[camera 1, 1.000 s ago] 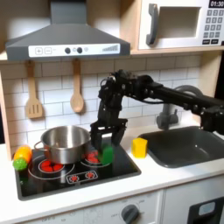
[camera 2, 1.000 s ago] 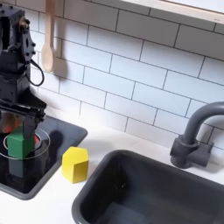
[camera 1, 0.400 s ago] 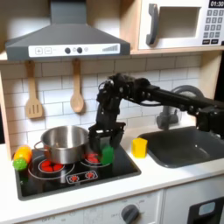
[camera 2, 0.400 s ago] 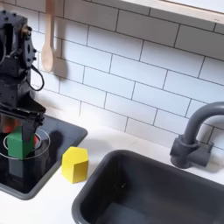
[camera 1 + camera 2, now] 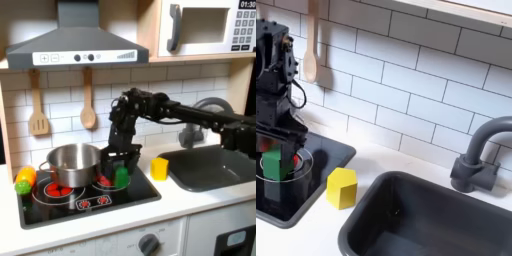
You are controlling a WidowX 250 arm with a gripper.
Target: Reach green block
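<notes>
The green block (image 5: 122, 176) is a small bright green cube on the black stove top (image 5: 90, 197), at its right side next to the steel pot (image 5: 72, 163). My gripper (image 5: 118, 166) hangs just over the block, pointing down. In the second exterior view the gripper (image 5: 280, 152) is open, with its fingers (image 5: 300, 156) low on either side of the green block (image 5: 274, 165). Whether the fingers touch the block I cannot tell.
A yellow block (image 5: 159, 167) (image 5: 342, 187) stands on the white counter between the stove and the dark sink (image 5: 213, 166) (image 5: 431, 220). A green-and-orange toy vegetable (image 5: 24, 180) lies at the stove's left corner. Wooden utensils (image 5: 88, 105) hang on the tiled wall, and a grey faucet (image 5: 480, 152) rises behind the sink.
The gripper has come down a little and shifted slightly to the left in both exterior views, closer around the green block. The block, pot and yellow block have not moved.
</notes>
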